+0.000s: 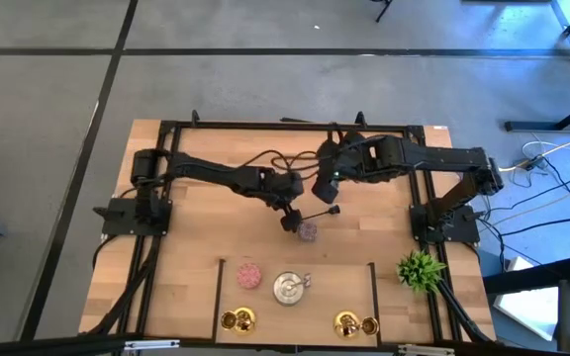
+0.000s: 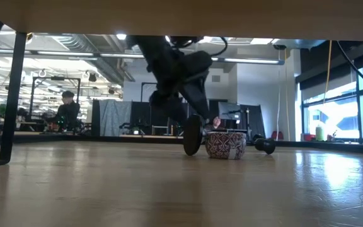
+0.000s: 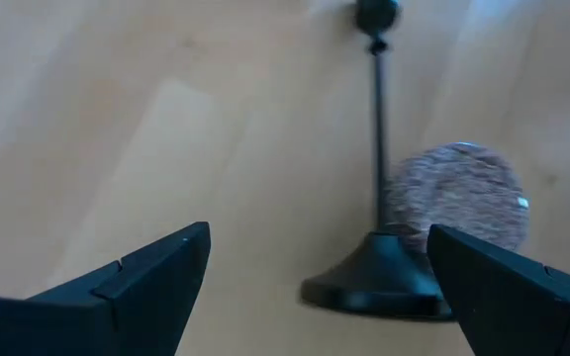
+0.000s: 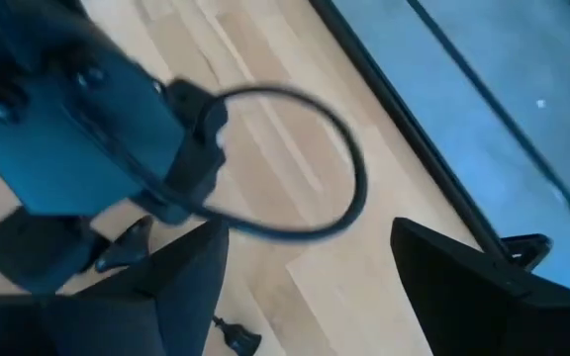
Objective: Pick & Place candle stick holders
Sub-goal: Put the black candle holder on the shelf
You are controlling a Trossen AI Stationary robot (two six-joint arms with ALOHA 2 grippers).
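Jaws spread on both grippers (neither grips anything): left gripper (image 1: 290,220) hovers just above the toppled black holder (image 3: 376,267) beside the mauve holder (image 1: 308,231); right gripper (image 1: 323,188) waits nearby.

A green spiky plant (image 1: 420,269) stands on the wooden table (image 1: 181,277) near its right edge, toward the front. A black metal frame (image 1: 265,126) runs around the tabletop, and thin dark lines (image 1: 220,287) mark off a rectangle at the front. Around the table lies grey floor (image 1: 47,119) crossed by dark seams, with cables (image 1: 537,193) trailing on the right. Across the room, a person (image 2: 66,112) in dark clothing sits at a workbench, and bright windows (image 2: 342,110) fill the right side under ceiling lights (image 2: 121,36).
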